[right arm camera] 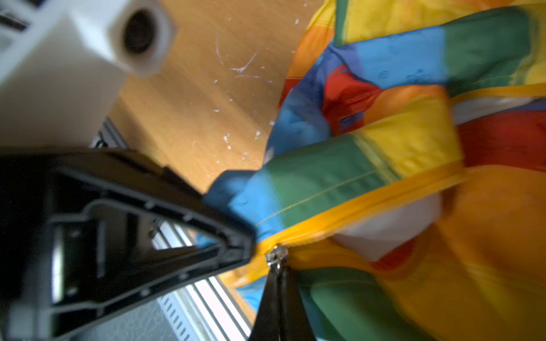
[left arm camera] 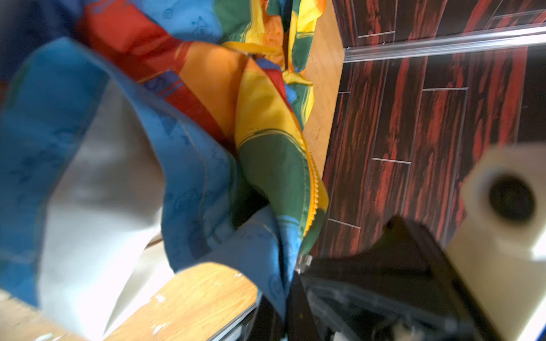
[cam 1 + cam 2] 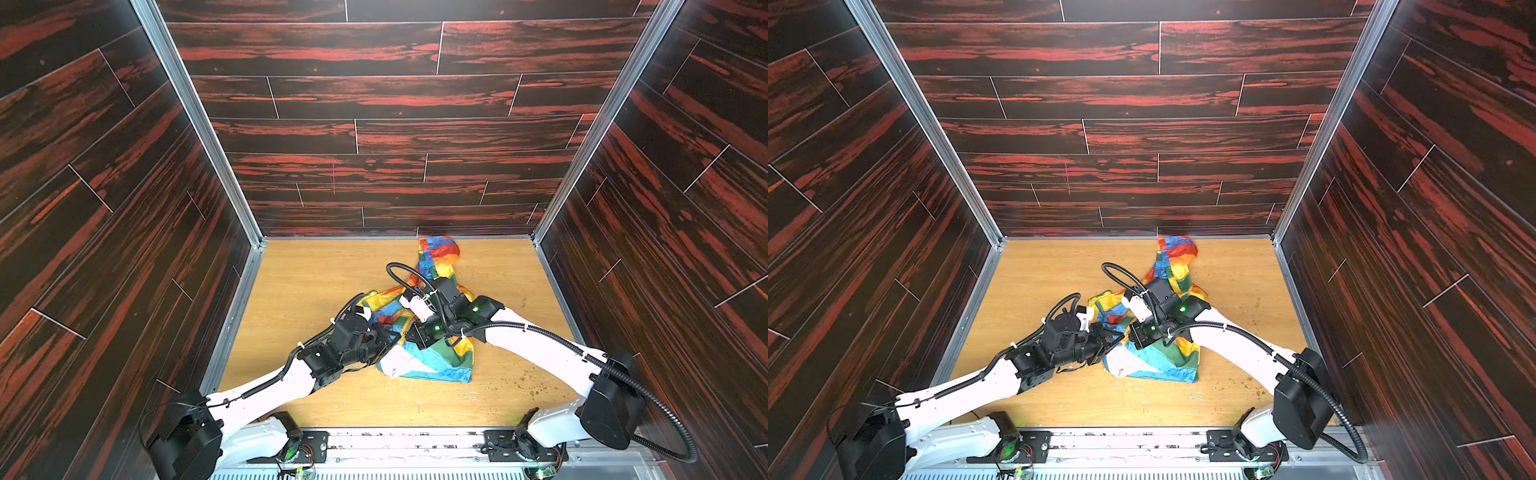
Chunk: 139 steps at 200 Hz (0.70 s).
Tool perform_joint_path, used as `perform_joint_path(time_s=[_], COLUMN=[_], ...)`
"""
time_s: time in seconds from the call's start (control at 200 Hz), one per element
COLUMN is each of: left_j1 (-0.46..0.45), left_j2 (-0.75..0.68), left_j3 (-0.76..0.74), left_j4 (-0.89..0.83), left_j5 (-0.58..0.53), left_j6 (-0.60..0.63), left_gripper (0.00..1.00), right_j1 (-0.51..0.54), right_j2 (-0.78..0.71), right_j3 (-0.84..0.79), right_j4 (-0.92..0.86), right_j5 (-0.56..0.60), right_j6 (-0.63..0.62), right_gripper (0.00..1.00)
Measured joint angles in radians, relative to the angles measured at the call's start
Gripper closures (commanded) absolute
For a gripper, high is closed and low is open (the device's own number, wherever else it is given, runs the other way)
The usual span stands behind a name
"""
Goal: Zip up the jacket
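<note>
1. Wooden tabletop (image 3: 311,282) carries one jacket (image 3: 432,365), a crumpled patchwork of red, blue, green, yellow and orange. In both top views it lies near the centre. Its far end reaches the back wall and white lining is turned out at the near hem.
2. Two arms, one from each front corner, meet over the jacket's near part.
3. One left end effector (image 2: 291,286) is clenched on the blue hem corner of the jacket. Beside that corner is a green panel edged by a single run of yellow zipper teeth (image 2: 314,189).
4. One right end effector (image 1: 277,274) is clenched, its tips pinching the one silvery zipper slider (image 1: 276,255) on the yellow tape. White lining shows just past the slider.
5. The two end effectors sit just beside each other at the hem.
6. Three dark red-and-black panelled walls (image 3: 374,95) enclose the tabletop.
7. Small crumbs (image 3: 536,388) lie scattered near the right arm.
</note>
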Motion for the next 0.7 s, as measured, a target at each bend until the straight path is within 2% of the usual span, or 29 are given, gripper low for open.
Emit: perform_joint_path(time_s=[0.276, 0.376, 0.446, 0.521, 0.696], left_j1=[0.0, 0.001, 0.001, 0.001, 0.002], left_j2=[-0.081, -0.081, -0.079, -0.067, 0.009], left_j3=[0.0, 0.0, 0.0, 0.0, 0.0], left_j4=[-0.09, -0.085, -0.061, -0.012, 0.083], left_j5=[-0.014, -0.016, -0.013, -0.002, 0.047], left_j6=[0.043, 0.05, 0.05, 0.053, 0.054], left_gripper=[1.0, 0.64, 0.48, 0.42, 0.41], right_j1=[-0.042, -0.044, -0.047, -0.051, -0.051], right_j2=[0.0, 0.0, 0.0, 0.0, 0.0], right_j3=[0.007, 0.016, 0.023, 0.026, 0.034], right_j4=[-0.002, -0.002, -0.003, -0.003, -0.006], right_j5=[0.012, 0.006, 0.006, 0.004, -0.005], right_j6=[0.0, 0.0, 0.002, 0.003, 0.003], right_gripper=[1.0, 1.0, 1.0, 1.0, 1.0])
